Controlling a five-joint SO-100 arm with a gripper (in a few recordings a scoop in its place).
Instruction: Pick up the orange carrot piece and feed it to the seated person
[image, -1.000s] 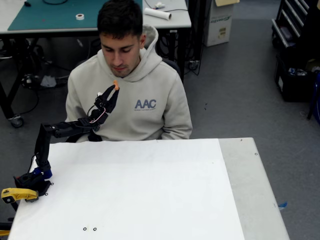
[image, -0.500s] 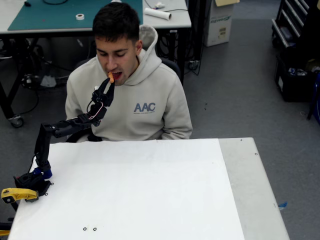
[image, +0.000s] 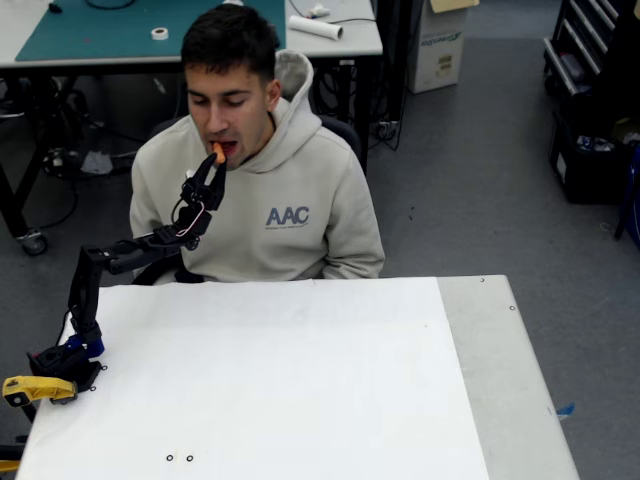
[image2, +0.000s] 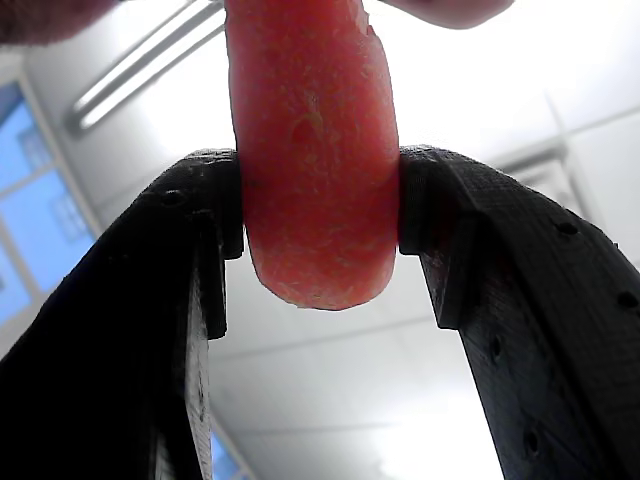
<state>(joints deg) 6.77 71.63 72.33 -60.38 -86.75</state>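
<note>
Orange is the colour of the one carrot (image: 218, 153), and it sits at the tip of the black gripper (image: 212, 165), right at the open mouth of the person (image: 250, 180) in the fixed view. The gripper is closed tight on the carrot, one finger on each side. In the wrist view the carrot (image2: 312, 160) stands up between the two black fingers (image2: 190, 260), squeezed at its middle, with its round end poking down past them. Its top end is cut off by the edge of the picture, so you cannot see how far it goes into the mouth.

There is one arm (image: 120, 258). It reaches up from the near left of the white table (image: 280, 390) to the person, who sits at the far side. One yellow clamp (image: 35, 388) is by the foot of the arm, and part of it is hidden. Two small black rings (image: 179, 458) lie on the near edge of the table. The person's hands are hidden behind the table.
</note>
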